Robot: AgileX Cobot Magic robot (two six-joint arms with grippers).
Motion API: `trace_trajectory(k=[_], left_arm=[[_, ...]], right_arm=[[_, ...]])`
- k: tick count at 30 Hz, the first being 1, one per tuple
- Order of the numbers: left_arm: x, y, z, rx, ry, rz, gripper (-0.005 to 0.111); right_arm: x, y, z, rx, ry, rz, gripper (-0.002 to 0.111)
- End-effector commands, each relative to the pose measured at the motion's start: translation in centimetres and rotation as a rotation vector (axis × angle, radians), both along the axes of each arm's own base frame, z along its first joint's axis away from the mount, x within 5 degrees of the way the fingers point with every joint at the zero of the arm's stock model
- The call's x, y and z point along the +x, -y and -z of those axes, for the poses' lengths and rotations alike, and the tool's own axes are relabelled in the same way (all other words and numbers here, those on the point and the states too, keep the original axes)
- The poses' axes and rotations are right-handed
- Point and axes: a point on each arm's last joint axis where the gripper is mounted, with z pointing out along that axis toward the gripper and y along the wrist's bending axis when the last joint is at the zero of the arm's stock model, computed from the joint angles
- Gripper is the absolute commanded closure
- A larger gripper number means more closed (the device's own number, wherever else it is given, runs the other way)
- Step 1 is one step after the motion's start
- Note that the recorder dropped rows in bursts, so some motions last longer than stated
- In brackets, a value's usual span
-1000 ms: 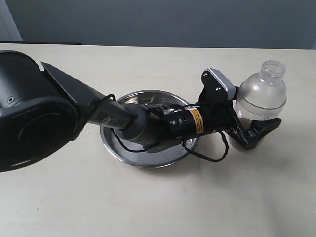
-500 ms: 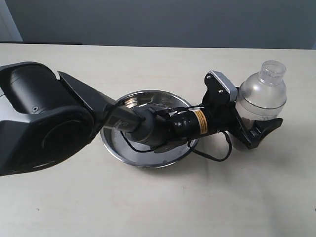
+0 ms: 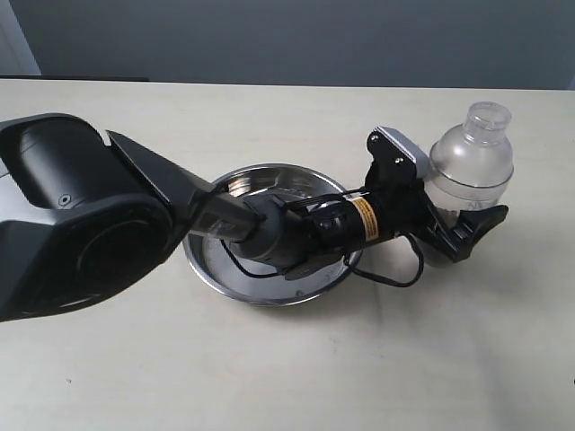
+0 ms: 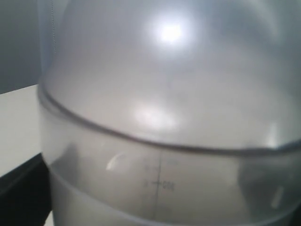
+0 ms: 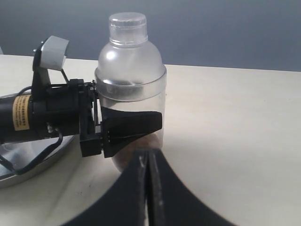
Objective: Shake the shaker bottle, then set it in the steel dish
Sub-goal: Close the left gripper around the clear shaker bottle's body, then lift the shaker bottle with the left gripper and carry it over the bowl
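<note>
Left gripper (image 3: 463, 223) clamped on lower body of shaker bottle (image 3: 472, 162). Bottle upright, just beside steel dish (image 3: 216, 269), outside rim. Right gripper (image 5: 148, 162) fingers pressed together, empty, facing bottle.

steel dish (image 3: 260, 292): centre hidden under left arm (image 3: 269, 229); shaker bottle (image 4: 169, 113): sharp, partly hidden by left gripper

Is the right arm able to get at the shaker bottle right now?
Probably only its dome: the left gripper clamps the shaker bottle around its body, and the right gripper is shut.
</note>
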Motion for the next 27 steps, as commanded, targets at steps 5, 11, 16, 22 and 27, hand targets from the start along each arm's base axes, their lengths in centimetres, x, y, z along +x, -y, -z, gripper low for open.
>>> trace_trajectory(k=[5,11,16,22,27], left_arm=[[0.0,0.1,-0.2,-0.003,-0.007,-0.010,0.067],[0.0,0.2,0.1,-0.010,-0.083,0.002,0.106],[0.2,0.1,-0.2,0.009,-0.099,-0.016,0.106],[0.3,0.1,-4.4,0.008,-0.006,-0.025,0.106],[0.3,-0.5,-9.6,0.058,0.046,-0.067,0.106]], right_arm=[[0.0,0.0,-0.1,-0.001,0.016,0.001,0.109],[0.0,0.0,-0.1,-0.001,0.016,0.001,0.109],[0.0,0.0,-0.1,-0.001,0.016,0.001,0.109],[0.0,0.0,-0.1,-0.001,0.016,0.001,0.109],[0.0,0.0,-0.1,-0.001,0.016,0.001,0.109]])
